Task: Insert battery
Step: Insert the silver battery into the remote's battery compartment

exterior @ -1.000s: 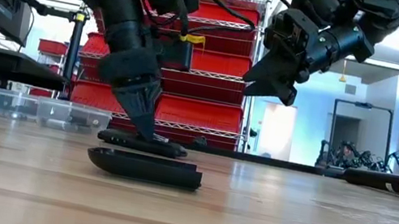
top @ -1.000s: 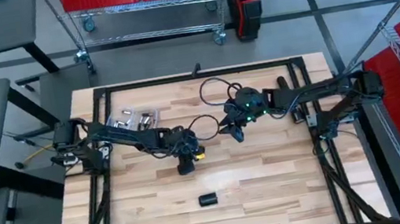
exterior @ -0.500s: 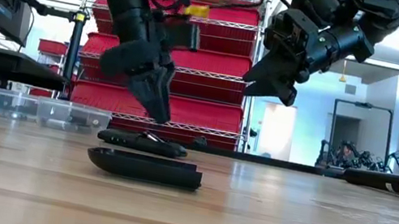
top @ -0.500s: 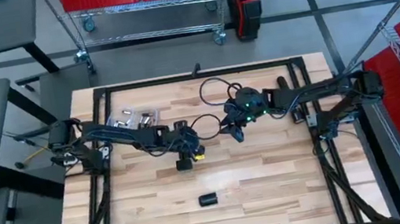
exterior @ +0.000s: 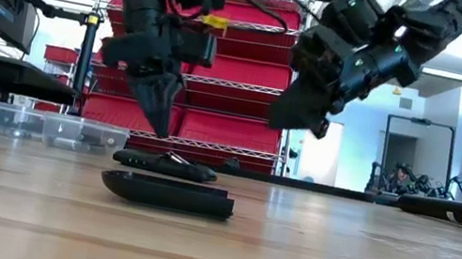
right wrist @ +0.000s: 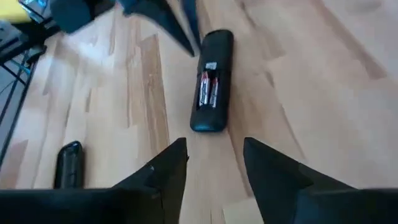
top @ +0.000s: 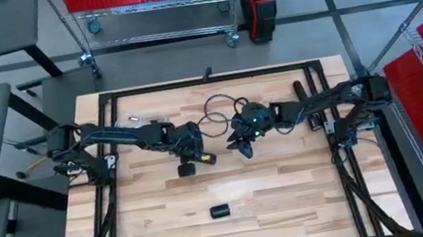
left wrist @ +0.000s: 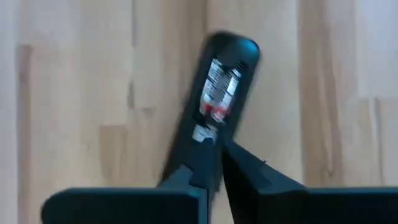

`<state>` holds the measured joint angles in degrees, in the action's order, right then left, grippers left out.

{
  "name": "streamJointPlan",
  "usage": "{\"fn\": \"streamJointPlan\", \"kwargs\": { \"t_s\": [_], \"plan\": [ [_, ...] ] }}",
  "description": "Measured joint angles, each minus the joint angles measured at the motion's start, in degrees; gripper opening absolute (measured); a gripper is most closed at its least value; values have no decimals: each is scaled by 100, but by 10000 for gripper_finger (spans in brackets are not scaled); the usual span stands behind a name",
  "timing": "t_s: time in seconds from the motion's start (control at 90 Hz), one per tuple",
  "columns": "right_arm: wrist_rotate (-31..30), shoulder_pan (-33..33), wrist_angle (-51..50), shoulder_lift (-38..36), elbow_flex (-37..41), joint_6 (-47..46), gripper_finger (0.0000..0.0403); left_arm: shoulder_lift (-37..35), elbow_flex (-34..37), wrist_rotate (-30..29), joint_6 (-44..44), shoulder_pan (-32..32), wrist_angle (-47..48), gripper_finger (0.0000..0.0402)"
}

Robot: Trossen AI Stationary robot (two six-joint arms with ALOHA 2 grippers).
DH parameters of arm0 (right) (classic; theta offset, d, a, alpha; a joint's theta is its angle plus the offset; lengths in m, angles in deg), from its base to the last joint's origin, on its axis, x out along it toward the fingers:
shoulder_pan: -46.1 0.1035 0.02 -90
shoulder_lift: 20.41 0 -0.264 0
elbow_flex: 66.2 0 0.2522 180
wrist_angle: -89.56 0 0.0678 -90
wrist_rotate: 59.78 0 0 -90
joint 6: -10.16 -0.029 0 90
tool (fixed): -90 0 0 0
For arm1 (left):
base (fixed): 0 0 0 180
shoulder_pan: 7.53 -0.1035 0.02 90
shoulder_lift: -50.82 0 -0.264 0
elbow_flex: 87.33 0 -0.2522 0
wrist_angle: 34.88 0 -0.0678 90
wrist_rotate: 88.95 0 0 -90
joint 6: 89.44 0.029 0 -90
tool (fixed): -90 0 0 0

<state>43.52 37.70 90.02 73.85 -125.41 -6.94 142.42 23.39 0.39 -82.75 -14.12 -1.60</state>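
At mid-table, the remote (right wrist: 211, 81) lies face down on the wooden table (top: 291, 199) with its battery bay uncovered. Two batteries (right wrist: 208, 87) sit side by side inside it and at least one sticks up out of the bay, not seated. The loose cover (right wrist: 68, 163) lies flat on the wood, well apart from the remote and nearer the table's front edge. The left gripper (exterior: 159, 122) hangs above the remote, clear of it, with its fingers pressed together and nothing between them. The right gripper (right wrist: 214, 144) hovers higher and to the other side, with its fingers (right wrist: 168, 171) spread wide and empty, pointing down toward the remote's near end. Judged from this, the insertion proper is not complete, and pressing the raised battery down into the bay and the cover remain. Risks noted: the remote rests unrestrained, so a downward press from the closed left fingers could skid or spin it unless the right gripper steadies it. A push landing off-centre on a battery could lever it up off its spring. The two grippers work close together over one small object, so a careless approach could bring them into contact. The cover is thin and flat on the wood, so a grasp could slip.
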Motion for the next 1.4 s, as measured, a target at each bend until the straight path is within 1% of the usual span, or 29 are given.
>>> {"fn": "streamJointPlan", "kwargs": {
  "t_s": [0.1, 0.156, 0.267, 0.344, 0.389, 0.5, 0.611, 0.722, 0.889, 1.1, 1.4],
  "plan": [
    [-13, 114, 571, 410, -2, 1, 105, -2, 17, 458, 101, -182, 39, 2],
    [-122, 186, 760, 605, -7, 4, 89, -2, 21, 636, 151, -233, 50, 2],
    [-458, 322, 881, 933, -90, 27, 49, -2, 21, 783, 329, -297, 6, 0],
    [-489, 403, 899, 1188, -239, 89, 16, -2, 21, 823, 381, -318, -12, 0],
    [-496, 440, 915, 1332, -330, 100, 7, 35, 21, 831, 458, -315, -38, 0],
    [-619, 522, 918, 1681, -608, 70, 9, 145, 23, 843, 666, -311, -44, 0],
    [-627, 542, 888, 1857, -832, 63, 2, 242, 32, 839, 687, -313, 9, 0],
    [-659, 542, 858, 1860, -879, 61, 1, 238, 29, 803, 785, -315, -200, 0],
    [-693, 540, 723, 1858, -875, 55, 0, 297, 61, 802, 869, -368, -205, 0],
    [-725, 538, 735, 1851, -874, 46, 0, 319, 348, 941, 718, -363, -638, 0],
    [-728, 538, 727, 1851, -872, 46, 0, 319, 351, 1057, 559, -357, -703, 0]
  ]
}}
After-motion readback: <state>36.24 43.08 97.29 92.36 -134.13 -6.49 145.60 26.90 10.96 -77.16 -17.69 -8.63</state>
